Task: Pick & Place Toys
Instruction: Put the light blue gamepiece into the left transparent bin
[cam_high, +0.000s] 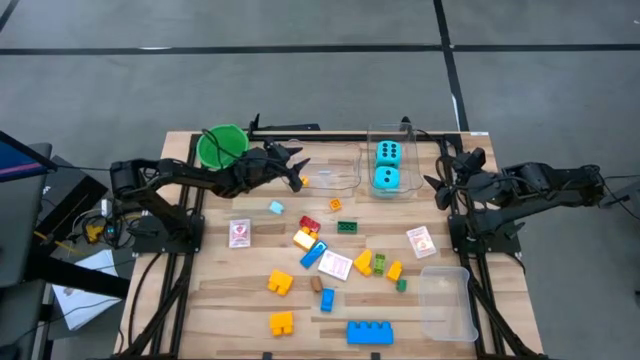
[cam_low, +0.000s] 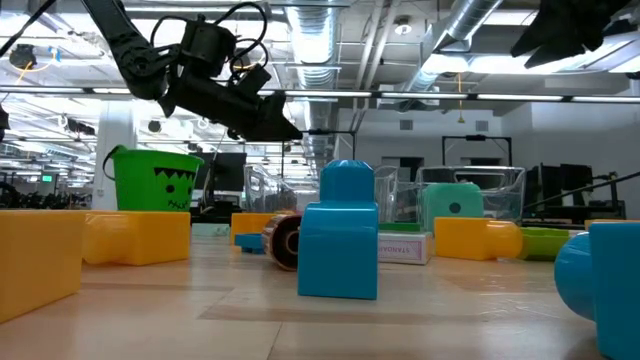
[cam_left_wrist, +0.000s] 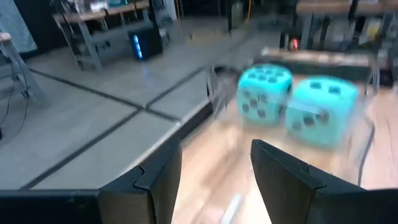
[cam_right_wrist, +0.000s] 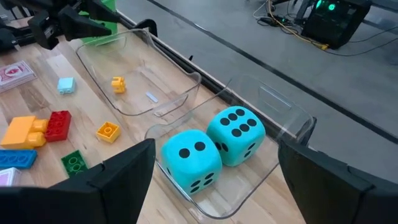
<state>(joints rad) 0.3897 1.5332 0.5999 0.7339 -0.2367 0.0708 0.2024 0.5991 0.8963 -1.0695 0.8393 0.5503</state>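
Observation:
Small plastic blocks, such as a yellow one (cam_high: 280, 283), a blue one (cam_high: 369, 332) and a red one (cam_high: 310, 225), lie scattered on the table with pink-and-white cards (cam_high: 240, 233). Two cyan dice (cam_high: 387, 165) sit in a clear tub (cam_high: 405, 135) at the far edge. Beside it, a second clear tub (cam_right_wrist: 158, 74) holds one small yellow block (cam_right_wrist: 118, 84). My left gripper (cam_high: 298, 170) hovers open and empty at that tub's left end. My right gripper (cam_right_wrist: 216, 152) hangs open above the table, right of the dice tub.
A green bucket (cam_high: 222, 146) stands at the far left, behind my left arm. A third clear tub (cam_high: 447, 300) sits at the near right corner. A black rail (cam_high: 300, 132) runs along the far edge. In the low view a blue block (cam_low: 340, 235) stands close in front.

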